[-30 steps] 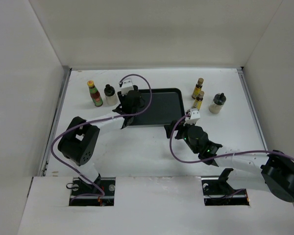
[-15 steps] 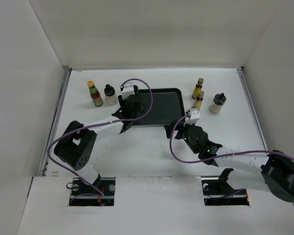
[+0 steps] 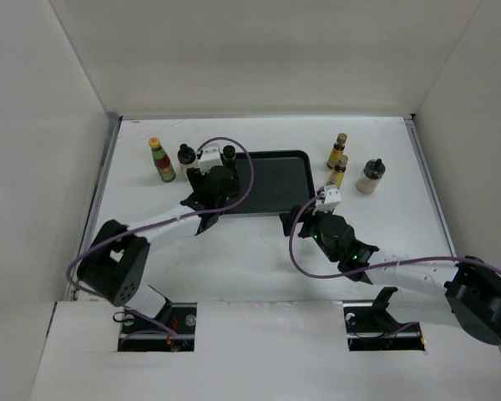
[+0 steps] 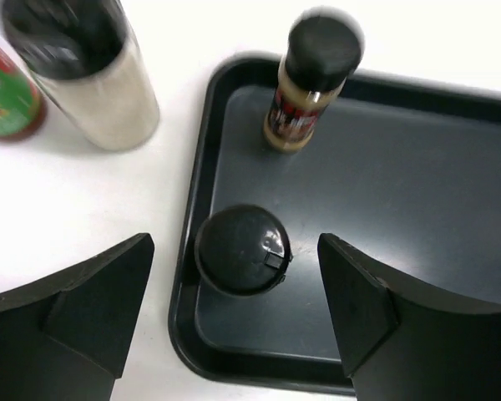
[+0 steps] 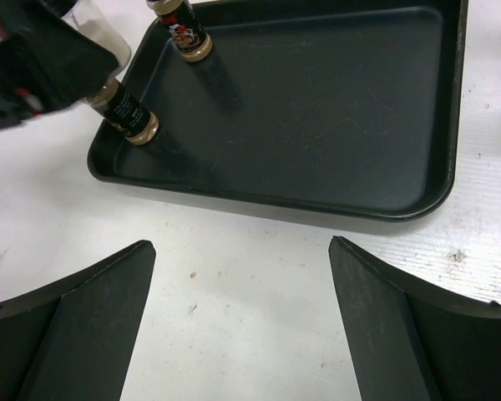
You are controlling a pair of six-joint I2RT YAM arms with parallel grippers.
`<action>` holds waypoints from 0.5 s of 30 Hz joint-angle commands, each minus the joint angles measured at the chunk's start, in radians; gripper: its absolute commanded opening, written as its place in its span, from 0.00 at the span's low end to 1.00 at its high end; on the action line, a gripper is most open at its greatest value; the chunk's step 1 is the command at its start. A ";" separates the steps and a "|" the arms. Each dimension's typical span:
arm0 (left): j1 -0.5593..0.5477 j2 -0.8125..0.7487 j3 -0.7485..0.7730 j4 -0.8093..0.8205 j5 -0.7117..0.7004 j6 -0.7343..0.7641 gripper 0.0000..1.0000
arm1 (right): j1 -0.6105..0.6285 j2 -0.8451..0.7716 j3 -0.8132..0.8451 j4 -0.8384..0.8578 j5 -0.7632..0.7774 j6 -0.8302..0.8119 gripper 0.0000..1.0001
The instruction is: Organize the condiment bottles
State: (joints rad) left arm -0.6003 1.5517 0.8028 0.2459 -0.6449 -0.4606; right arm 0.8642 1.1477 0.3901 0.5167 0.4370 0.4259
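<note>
In the left wrist view two short dark jars stand in the black tray [image 4: 384, 184]: one [image 4: 242, 249] in its near left corner, one [image 4: 309, 83] in the far left corner. My left gripper [image 4: 236, 244] is open astride the near jar, with both fingers clear of it. From above, the left gripper [image 3: 210, 185] hides that jar; the far jar [image 3: 229, 154] shows. A red bottle [image 3: 160, 160] and a white black-capped bottle [image 3: 185, 156] stand left of the tray [image 3: 271, 180]. Two amber bottles [image 3: 338, 150] [image 3: 340, 170] and another white bottle [image 3: 371, 176] stand to its right. My right gripper [image 5: 242, 246] is open over bare table before the tray [image 5: 317, 109].
White walls enclose the table on three sides. The left arm's purple cable [image 3: 234, 146] loops over the tray's left end. The right arm [image 3: 401, 276] lies across the near right of the table.
My left gripper has opened and let go of the dark jar in the tray's near left corner, and has shifted slightly nearer. The right arm has not moved.
</note>
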 commanded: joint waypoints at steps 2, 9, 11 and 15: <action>0.012 -0.211 0.024 0.009 -0.007 -0.006 0.79 | 0.000 -0.003 0.030 0.036 -0.004 -0.003 0.94; 0.191 -0.173 0.123 -0.043 0.045 0.002 0.76 | 0.000 0.000 0.033 0.036 -0.001 -0.003 1.00; 0.239 -0.099 0.183 -0.075 0.070 0.005 0.76 | 0.000 0.000 0.033 0.036 0.000 -0.003 1.00; 0.285 0.034 0.298 -0.138 0.103 0.017 0.76 | 0.000 -0.002 0.033 0.036 -0.004 -0.004 1.00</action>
State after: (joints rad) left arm -0.3309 1.5303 1.0264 0.1719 -0.5911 -0.4587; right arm 0.8642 1.1477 0.3901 0.5167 0.4374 0.4248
